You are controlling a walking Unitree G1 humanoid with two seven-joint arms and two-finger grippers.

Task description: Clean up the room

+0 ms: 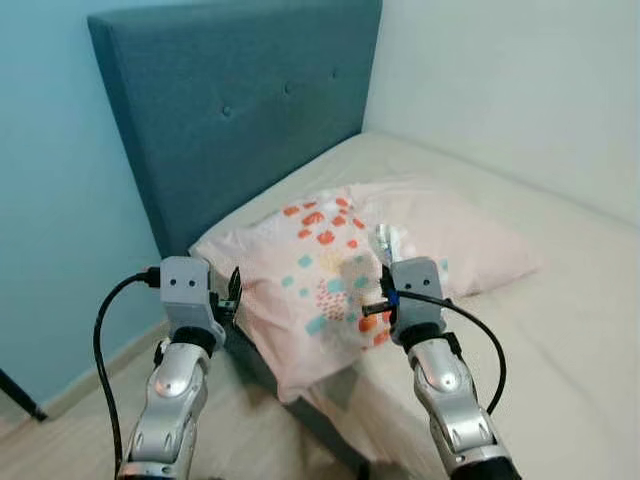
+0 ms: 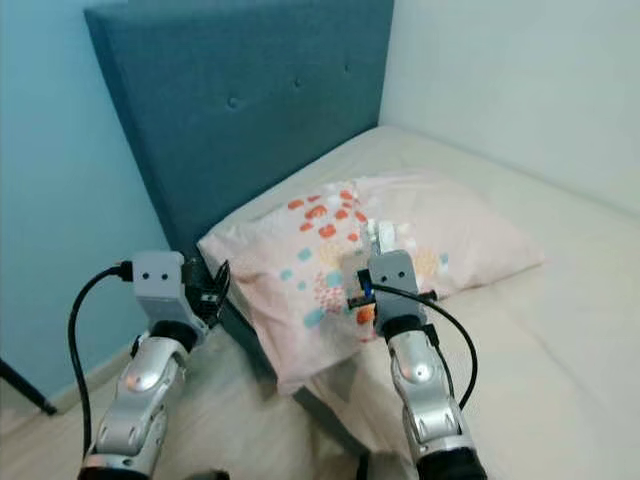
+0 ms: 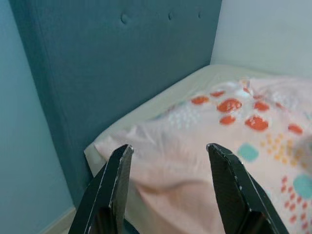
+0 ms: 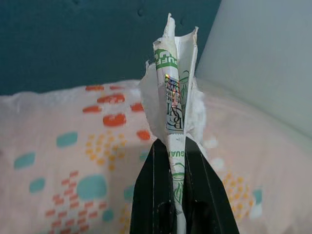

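A pale pink pillow (image 1: 330, 270) with orange and teal patches lies on the bed by the headboard, its corner hanging over the mattress edge. My right gripper (image 4: 176, 161) is shut on a crumpled white wrapper (image 4: 173, 92) with green print, held upright above the pillow; in the left eye view the wrapper (image 1: 385, 242) sticks up from the gripper (image 1: 392, 268). My left gripper (image 3: 168, 161) is open with nothing between its fingers (image 3: 117, 185), held off the bed's side near the pillow's corner (image 1: 232, 290).
A dark teal padded headboard (image 1: 240, 110) stands behind the pillow, against a light blue wall (image 1: 50, 200). The beige mattress (image 1: 560, 320) runs right to a white wall (image 1: 520, 90). Wooden floor (image 1: 240, 430) lies below my arms, with a black leg (image 1: 15, 392) at far left.
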